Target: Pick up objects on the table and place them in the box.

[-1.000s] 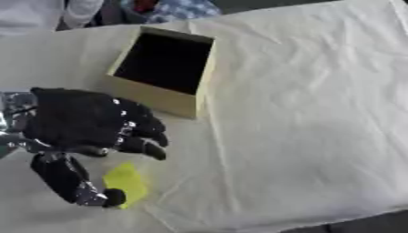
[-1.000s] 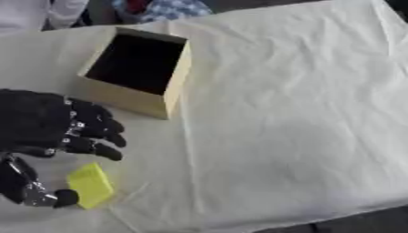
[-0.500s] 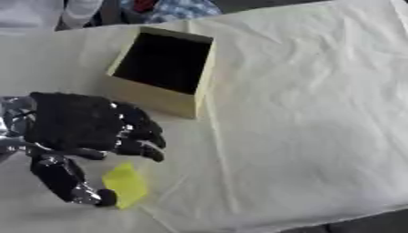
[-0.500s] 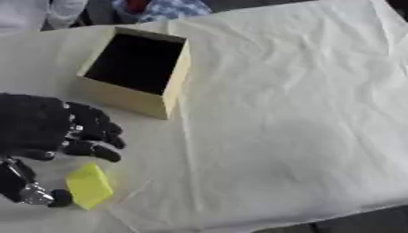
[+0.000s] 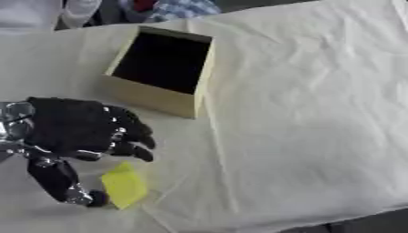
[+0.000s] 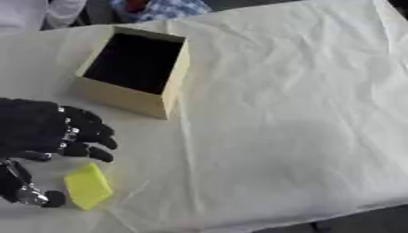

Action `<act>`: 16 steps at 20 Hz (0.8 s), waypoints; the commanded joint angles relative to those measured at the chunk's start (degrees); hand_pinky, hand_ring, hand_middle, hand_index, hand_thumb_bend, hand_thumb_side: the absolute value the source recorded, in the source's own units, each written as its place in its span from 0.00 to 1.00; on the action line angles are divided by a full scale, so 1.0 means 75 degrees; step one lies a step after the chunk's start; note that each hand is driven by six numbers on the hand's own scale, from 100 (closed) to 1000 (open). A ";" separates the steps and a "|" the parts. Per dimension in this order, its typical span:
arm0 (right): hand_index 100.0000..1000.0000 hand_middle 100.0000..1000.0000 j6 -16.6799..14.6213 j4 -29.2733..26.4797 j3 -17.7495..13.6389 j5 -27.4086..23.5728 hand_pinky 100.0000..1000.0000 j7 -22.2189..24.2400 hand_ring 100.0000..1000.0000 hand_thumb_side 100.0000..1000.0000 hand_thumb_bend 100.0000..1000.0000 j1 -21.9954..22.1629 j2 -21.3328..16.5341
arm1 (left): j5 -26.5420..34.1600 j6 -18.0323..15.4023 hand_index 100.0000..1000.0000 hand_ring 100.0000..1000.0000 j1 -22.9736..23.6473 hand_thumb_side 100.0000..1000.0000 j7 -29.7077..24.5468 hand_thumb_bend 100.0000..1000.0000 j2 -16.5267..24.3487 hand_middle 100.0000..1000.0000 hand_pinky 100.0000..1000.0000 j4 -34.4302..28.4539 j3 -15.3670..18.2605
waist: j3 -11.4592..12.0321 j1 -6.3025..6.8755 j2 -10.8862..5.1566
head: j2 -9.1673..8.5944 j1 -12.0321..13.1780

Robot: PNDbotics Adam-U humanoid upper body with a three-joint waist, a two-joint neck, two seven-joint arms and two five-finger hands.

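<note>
The yellow block (image 5: 124,186) lies between the left hand's (image 5: 76,132) spread thumb and curled fingers, nearer than the box (image 5: 159,73); contact unclear.

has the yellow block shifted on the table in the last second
No. The yellow block lies the same way below and left of the box, at the tips of the left hand, which hovers half-curled above it.

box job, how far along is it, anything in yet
Nothing looks placed: what shows of the inside of the box is dark, with nothing to make out in it. In hand is the grasp itself: the left hand is over the yellow block, thumb beside it, fingers curled above, and the block lies on the cloth. Left: close on it, lift, drop it in the box.
</note>
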 commanded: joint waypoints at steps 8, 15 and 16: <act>0.66 0.45 -0.0048 -0.0113 -0.0037 -0.0114 0.54 0.0033 0.63 0.88 0.00 -0.0116 -0.0069 | -0.0926 -0.2116 0.90 0.93 -0.0009 0.35 -0.1219 0.34 -0.0100 0.84 0.91 0.0770 -0.0075 | -0.0032 -0.0047 -0.0024 | -0.0113 0.0003; 0.66 0.45 -0.0059 -0.0113 -0.0049 -0.0166 0.55 0.0052 0.63 0.88 0.00 -0.0128 -0.0050 | -0.1054 -0.2293 0.89 0.92 -0.0063 0.35 -0.1061 0.31 -0.0301 0.83 0.90 0.1057 -0.0254 | -0.0043 -0.0051 -0.0008 | -0.0140 -0.0002; 0.66 0.45 -0.0057 -0.0113 -0.0048 -0.0168 0.55 0.0056 0.63 0.88 0.00 -0.0129 -0.0045 | -0.1061 -0.2307 0.89 0.92 -0.0075 0.36 -0.1037 0.31 -0.0323 0.83 0.89 0.1073 -0.0264 | -0.0042 -0.0051 -0.0007 | -0.0141 -0.0006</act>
